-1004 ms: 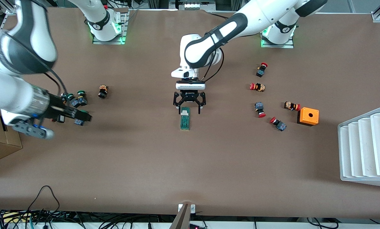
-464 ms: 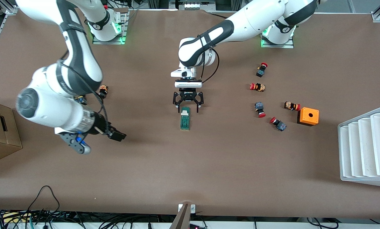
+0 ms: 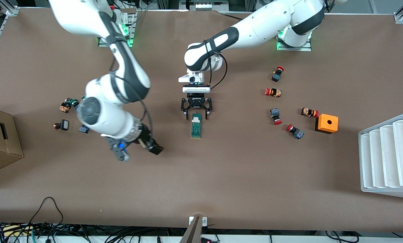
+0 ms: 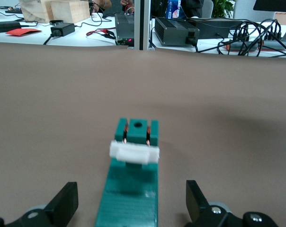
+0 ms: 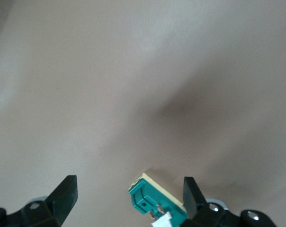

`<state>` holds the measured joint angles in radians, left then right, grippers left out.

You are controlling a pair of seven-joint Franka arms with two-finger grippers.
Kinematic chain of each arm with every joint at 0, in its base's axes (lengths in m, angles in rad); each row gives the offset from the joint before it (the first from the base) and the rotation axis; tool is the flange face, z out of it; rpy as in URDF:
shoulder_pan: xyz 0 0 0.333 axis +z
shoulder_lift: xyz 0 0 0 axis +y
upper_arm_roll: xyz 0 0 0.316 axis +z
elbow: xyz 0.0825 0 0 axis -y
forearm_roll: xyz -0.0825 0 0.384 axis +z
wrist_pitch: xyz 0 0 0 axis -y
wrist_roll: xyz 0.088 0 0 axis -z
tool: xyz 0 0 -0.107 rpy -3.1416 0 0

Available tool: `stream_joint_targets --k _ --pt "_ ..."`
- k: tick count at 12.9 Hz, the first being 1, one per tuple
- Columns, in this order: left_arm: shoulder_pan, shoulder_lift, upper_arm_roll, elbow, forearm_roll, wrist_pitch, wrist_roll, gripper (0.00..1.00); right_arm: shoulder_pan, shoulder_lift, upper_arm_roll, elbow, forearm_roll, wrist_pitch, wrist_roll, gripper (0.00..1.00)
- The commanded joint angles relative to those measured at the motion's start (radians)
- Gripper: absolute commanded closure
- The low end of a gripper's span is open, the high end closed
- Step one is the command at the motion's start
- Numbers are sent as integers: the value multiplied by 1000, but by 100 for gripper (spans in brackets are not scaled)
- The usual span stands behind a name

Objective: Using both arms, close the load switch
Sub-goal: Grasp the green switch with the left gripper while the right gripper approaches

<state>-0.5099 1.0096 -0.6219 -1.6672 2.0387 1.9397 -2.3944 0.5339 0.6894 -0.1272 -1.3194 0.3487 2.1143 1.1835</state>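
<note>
right tool (image 3: pixel 153 147) swung in from the green buttons (image 3: pixel 74 102), now beside load switch (image 3: pixel 196 125), fingers spread, empty | left tool (image 3: pixel 196 111) released, straddling switch's white lever (image 4: pixel 134 152) end | I judge bracing comes next

Setting: robotics laboratory or test bench. Evidence: two white jointed arms bolted to metal base plates (image 3: pixel 115 42) lit green, along one edge of a wide desk (image 3: pixel 221 175) under brown covering. Aluminium frame posts (image 3: pixel 401 11) at the corners. Tangled black cables (image 3: pixel 46 229) along the nearer edge. Cardboard box (image 3: pixel 0 141) at the right arm's end; white tiered rack (image 3: pixel 388 155) at the left arm's end. Black power supplies (image 4: pixel 176 33) and wiring on a white bench.
</note>
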Motion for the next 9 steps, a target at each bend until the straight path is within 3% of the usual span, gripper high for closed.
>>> stream_joint_targets --k 1,3,5,6,9 --pt "-13 59 -4 53 80 -33 -32 0 53 47 -11 32 16 47 124 1" --pt "-15 75 -4 53 92 -36 -32 0 113 76 -12 28 13 96 229 3" --pt "-15 76 -4 53 94 -38 -32 4 164 88 -12 16 10 124 307 13" --pt "-15 76 -2 53 95 -38 -32 12 184 88 -12 0 13 130 338 19" --pt "-16 81 -2 53 97 -42 -34 58 227 85 -12 -41 9 171 401 34"
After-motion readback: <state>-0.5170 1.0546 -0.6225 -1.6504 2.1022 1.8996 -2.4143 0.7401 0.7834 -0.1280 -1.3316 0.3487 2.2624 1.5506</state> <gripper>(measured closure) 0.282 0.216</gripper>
